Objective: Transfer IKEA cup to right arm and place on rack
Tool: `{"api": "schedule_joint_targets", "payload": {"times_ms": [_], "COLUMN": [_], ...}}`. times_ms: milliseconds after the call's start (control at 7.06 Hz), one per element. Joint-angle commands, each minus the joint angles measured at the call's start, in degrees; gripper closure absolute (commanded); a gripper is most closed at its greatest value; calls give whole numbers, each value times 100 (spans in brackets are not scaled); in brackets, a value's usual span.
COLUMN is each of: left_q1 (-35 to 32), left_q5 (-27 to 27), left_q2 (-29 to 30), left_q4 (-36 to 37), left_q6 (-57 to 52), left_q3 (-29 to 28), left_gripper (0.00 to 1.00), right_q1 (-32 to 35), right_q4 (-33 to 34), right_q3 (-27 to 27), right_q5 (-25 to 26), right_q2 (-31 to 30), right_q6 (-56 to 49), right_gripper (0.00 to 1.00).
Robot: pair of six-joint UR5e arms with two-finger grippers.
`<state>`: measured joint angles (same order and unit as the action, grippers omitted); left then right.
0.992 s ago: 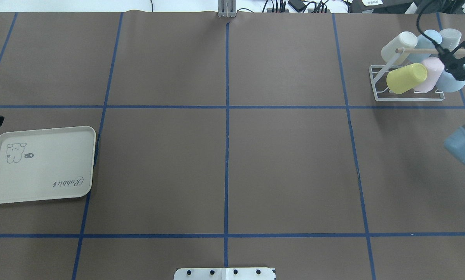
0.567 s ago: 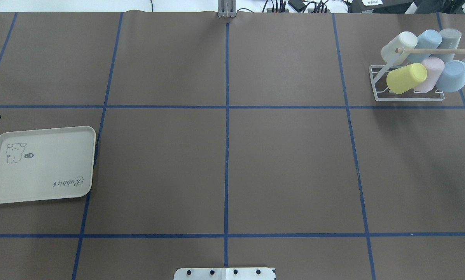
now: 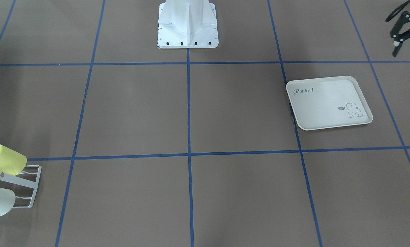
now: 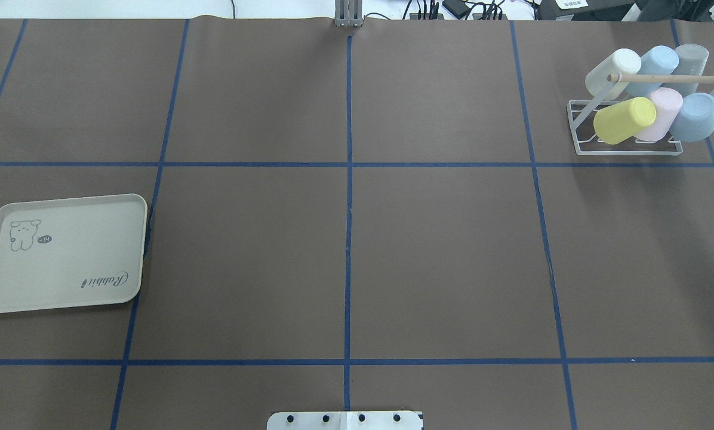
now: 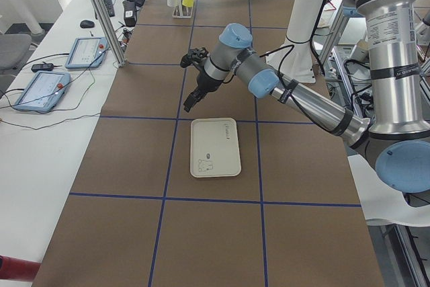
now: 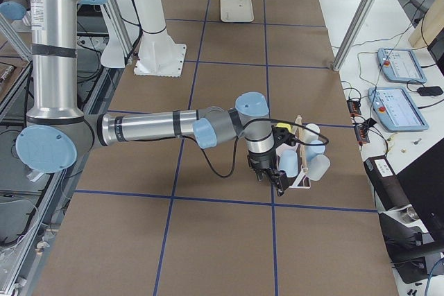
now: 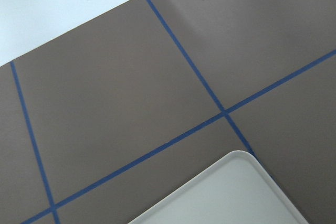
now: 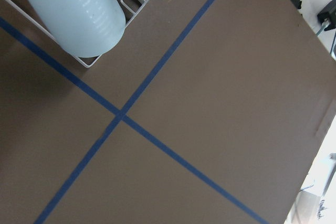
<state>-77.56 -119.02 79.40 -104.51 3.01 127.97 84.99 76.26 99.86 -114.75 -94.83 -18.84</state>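
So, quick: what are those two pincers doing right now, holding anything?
Left pincer: open, holding nothing.
Right pincer: beside the rack; open or closed cannot be told.

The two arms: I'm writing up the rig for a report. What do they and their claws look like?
Both the left arm and the right arm are silver-grey metal tubes joined by rounded light-blue caps, with black bands and a black cable looping to the wrist. The left claw and right claw are black, two-fingered.
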Motion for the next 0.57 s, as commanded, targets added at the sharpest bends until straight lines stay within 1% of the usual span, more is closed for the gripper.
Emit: {"api": "schedule_joint_targets", "payload": {"times_ms": [0,142,283,425], "left_q1": [-1160,-1226,-1244,-1340], "left_q5": [-94,-86,-86,-103], "left_q2": [110,111,33,32], "left_q4": [1162,1762,1916,1917], "left_q6": [-1099,-1109,-1109,-1118], "left_q3": [-211,-359,-709,-1243], "left_gripper": [0,0,0,0], "right_q1": [690,947,958,958], "right_q4": [569,1766,2648,3153], "right_q3": [-10,172,252,244], "right_q5": [-1516,-1776,-1735,-1283], "right_q2": [-308,-160,-168,-124], "right_q6": [845,943,1031,1084], "right_gripper": [1,0,0,0]}}
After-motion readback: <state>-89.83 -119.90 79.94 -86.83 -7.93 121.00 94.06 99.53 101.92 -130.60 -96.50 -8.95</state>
